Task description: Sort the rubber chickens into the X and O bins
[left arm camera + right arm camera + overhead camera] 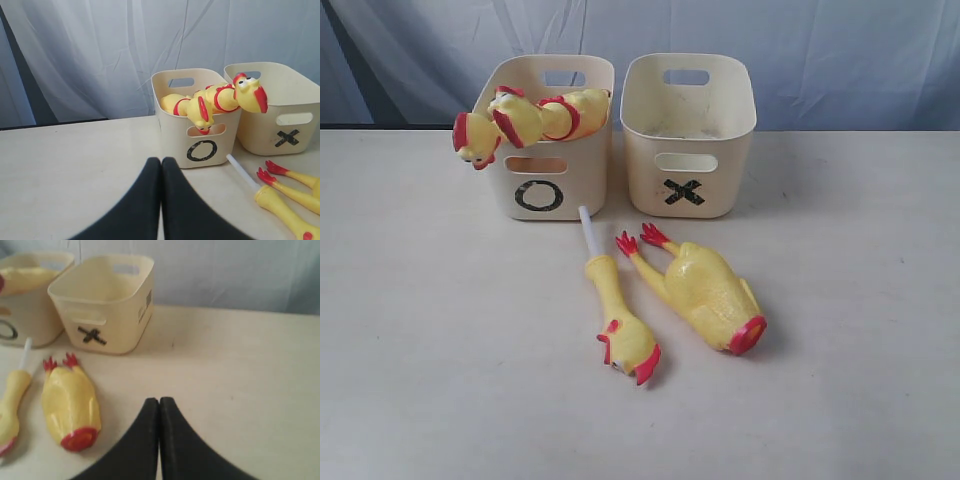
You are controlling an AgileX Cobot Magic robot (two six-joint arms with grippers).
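Note:
Two whole rubber chickens (pixel 530 118) (pixel 215 100) lie in the O bin (pixel 552 180) (pixel 200 145), their heads hanging over its rim. The X bin (pixel 688 140) (pixel 280 120) (pixel 107 310) stands beside it and looks empty. On the table in front lie the headless body (pixel 705 290) (pixel 70 402) and the head-and-neck piece on its white stick (pixel 615 315) (pixel 277 205) (pixel 12 400). My left gripper (pixel 161 161) is shut with nothing in it, short of the O bin. My right gripper (pixel 159 401) is shut and empty, beside the headless body. Neither gripper shows in the exterior view.
The cream table (pixel 440 350) runs wide around the toys. A pale curtain (pixel 820 50) hangs behind the bins.

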